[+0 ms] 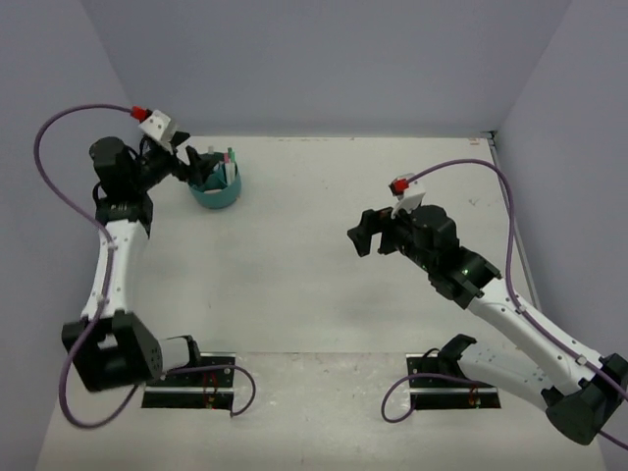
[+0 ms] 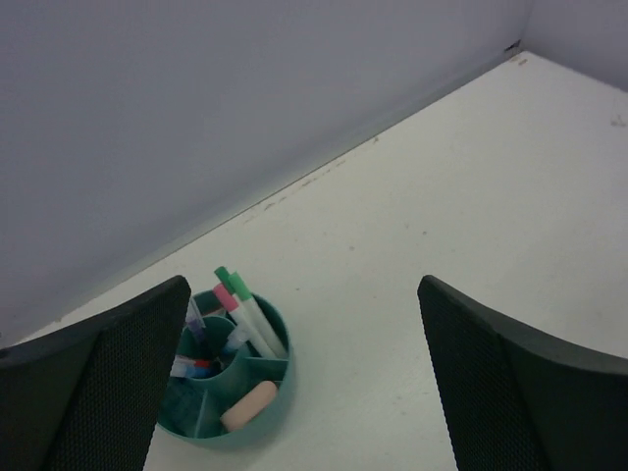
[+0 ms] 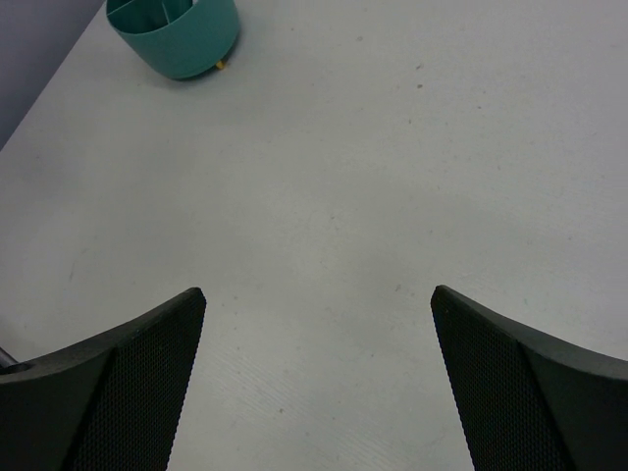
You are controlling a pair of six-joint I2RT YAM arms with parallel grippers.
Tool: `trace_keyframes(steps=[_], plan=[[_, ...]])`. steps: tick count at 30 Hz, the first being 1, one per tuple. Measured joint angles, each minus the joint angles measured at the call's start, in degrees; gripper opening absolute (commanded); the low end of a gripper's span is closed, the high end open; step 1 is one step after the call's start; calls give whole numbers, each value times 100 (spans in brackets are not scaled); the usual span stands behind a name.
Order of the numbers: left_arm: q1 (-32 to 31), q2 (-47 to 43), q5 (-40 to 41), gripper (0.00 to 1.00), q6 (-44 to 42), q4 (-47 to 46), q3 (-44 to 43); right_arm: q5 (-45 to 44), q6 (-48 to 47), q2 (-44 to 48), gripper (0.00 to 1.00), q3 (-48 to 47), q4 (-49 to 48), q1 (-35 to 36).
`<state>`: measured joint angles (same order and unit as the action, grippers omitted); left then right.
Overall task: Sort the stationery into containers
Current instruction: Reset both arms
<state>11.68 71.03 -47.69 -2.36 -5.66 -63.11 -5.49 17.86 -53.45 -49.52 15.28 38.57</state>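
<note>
The round teal tub (image 1: 217, 190) stands at the table's far left, and in the left wrist view the tub (image 2: 265, 412) shows its compartments. Green and pink markers (image 2: 247, 312) lean upright in one compartment. A pale pink eraser (image 2: 248, 406) lies in another, and blue and red pieces (image 2: 192, 368) sit in the centre cup. My left gripper (image 1: 201, 163) is held high, well above the tub's height, open and empty (image 2: 302, 294). My right gripper (image 1: 368, 234) hangs over the middle right of the table, open with nothing between its fingers (image 3: 319, 299). The tub (image 3: 182, 34) is far ahead of it.
The grey back wall (image 2: 196, 118) runs close behind the tub. A side wall (image 1: 59, 196) stands to the left of the left arm. A small yellow speck (image 3: 219, 66) lies by the tub's foot.
</note>
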Motion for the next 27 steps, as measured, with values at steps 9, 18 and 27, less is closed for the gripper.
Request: trace_keyframes(steps=[9, 18, 27], plan=[[-196, -3262, 3942, 100, 1758, 1208, 1247, -1281, 148, 496, 99, -436, 658, 0], [-778, -4058, 5860, 100, 1748, 2578, 2203, -2210, 203, 1322, 99, -1059, 1420, 0], [-1403, -4096, 6369, 100, 1712, 2839, 2564, -2733, 123, 1920, 99, -390, 1450, -2]])
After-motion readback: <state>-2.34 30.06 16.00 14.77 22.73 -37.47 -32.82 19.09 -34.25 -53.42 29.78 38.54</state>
